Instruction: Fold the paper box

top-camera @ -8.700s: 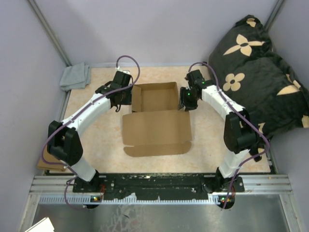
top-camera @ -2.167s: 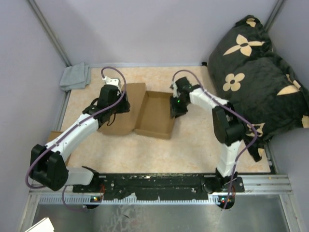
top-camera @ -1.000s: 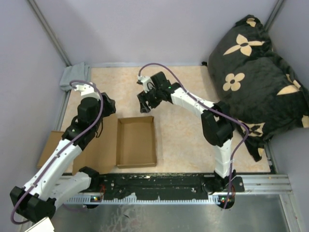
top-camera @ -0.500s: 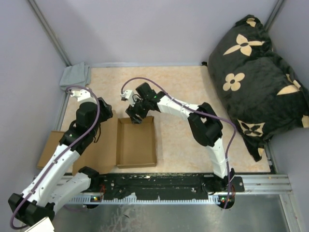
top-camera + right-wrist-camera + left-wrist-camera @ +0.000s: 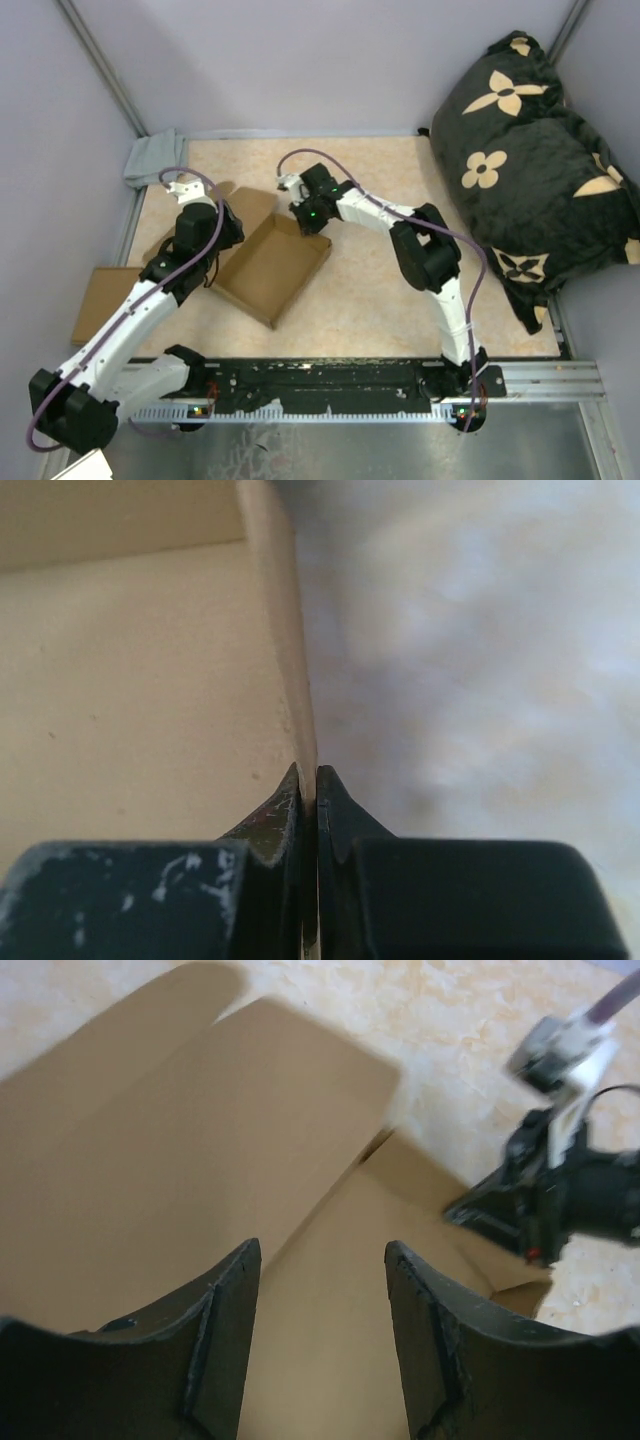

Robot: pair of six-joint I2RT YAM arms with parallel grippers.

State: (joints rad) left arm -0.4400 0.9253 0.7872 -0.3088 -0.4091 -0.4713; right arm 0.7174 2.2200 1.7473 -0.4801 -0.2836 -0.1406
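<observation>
- Near left, a small flat plain brown cardboard rectangle (image 5: 95, 310) lies on the beige speckled tabletop (image 5: 370, 290). The left arm crosses above it and hides part of it.
- The left gripper (image 5: 322, 1252) hangs over the left part of the large plain brown cardboard paper box (image 5: 275, 270). Its jaws stand apart, and only cardboard shows in the gap. The left wrist view is blurred, but the black fingers (image 5: 225, 1340) do not touch the cardboard.
- The paper box lies left of the tabletop's centre, between the two grippers. Its tray part faces open side up. The tray's long axis runs diagonally, from near-left to far-right.
- A flat lid panel extends from the tray's left long side and passes beneath the left arm, which covers much of it. Flap edges and slits cannot be made out there.
- The right gripper (image 5: 308, 780) is at the tray's far end. Its jaws are closed on the thin top edge of a tray wall, one finger on each side. Everything beyond that wall is out of focus in the right wrist view.
- In the far left corner lies a crumpled grey cloth (image 5: 155, 158).
- At far right rests a black cushion with a beige flower pattern (image 5: 520, 130), cut off by the picture's right edge.
</observation>
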